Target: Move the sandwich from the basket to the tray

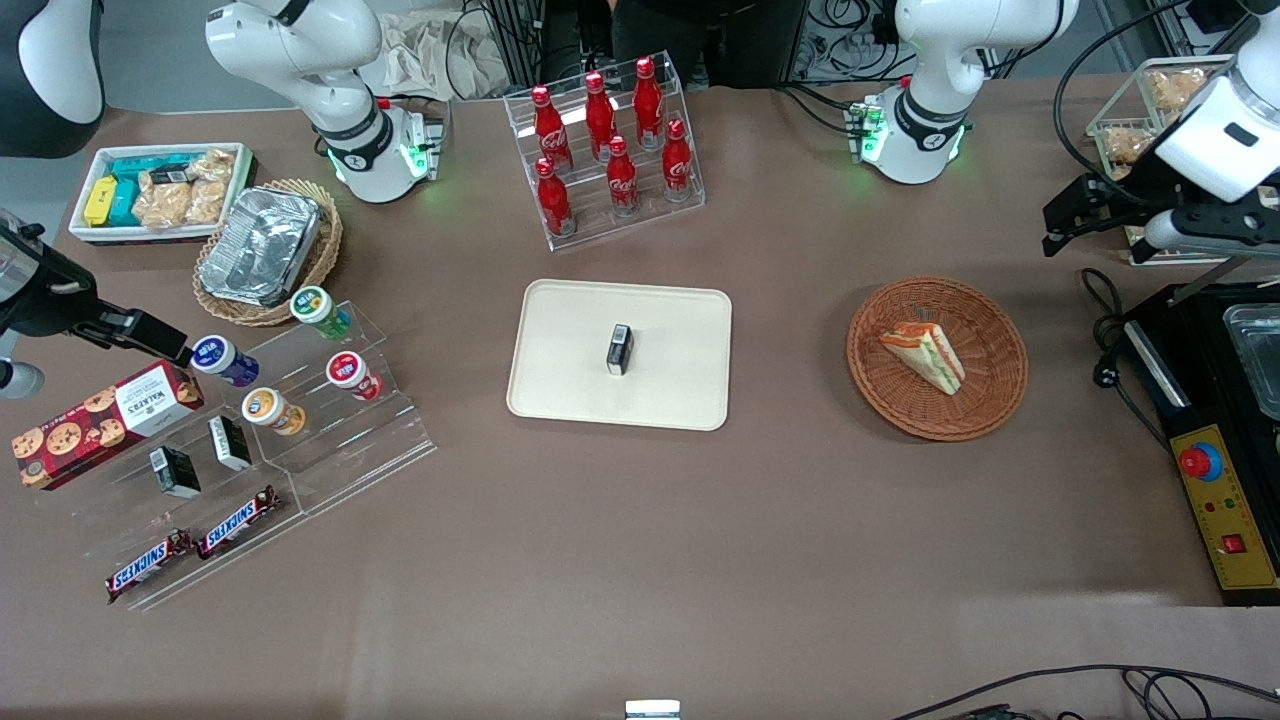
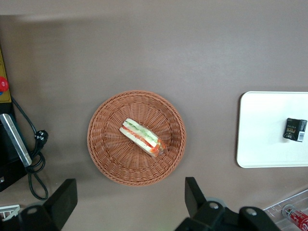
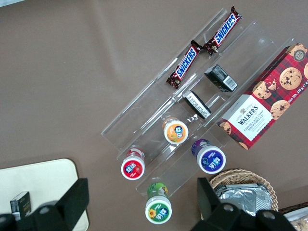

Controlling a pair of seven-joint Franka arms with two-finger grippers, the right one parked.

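my gripper (image 2: 130,202) hangs wide open above the table, holding nothing. the sandwich (image 2: 142,137) sits in the basket (image 2: 110,159) (around 3 o'clock of the tray (image 1: 560,390) in the front view).

Brown table (image 1: 640,540) with basket (image 1: 990,400), tray (image 1: 570,350), bottle rack (image 1: 610,215); claw (image 1: 1075,215) above.

"SNICKERS" is printed on the two candy bars (image 3: 207,45) on the clear acrylic stand (image 3: 159,115). "WALKERS" and "CHOCOLATE CHUNK" are read on the red tartan cookie box (image 3: 267,96). Coca-Cola script is seen on the red bottles (image 1: 610,140). The gripper (image 2: 130,204), held high over the table near the basket (image 2: 136,137), carries no readable marking.
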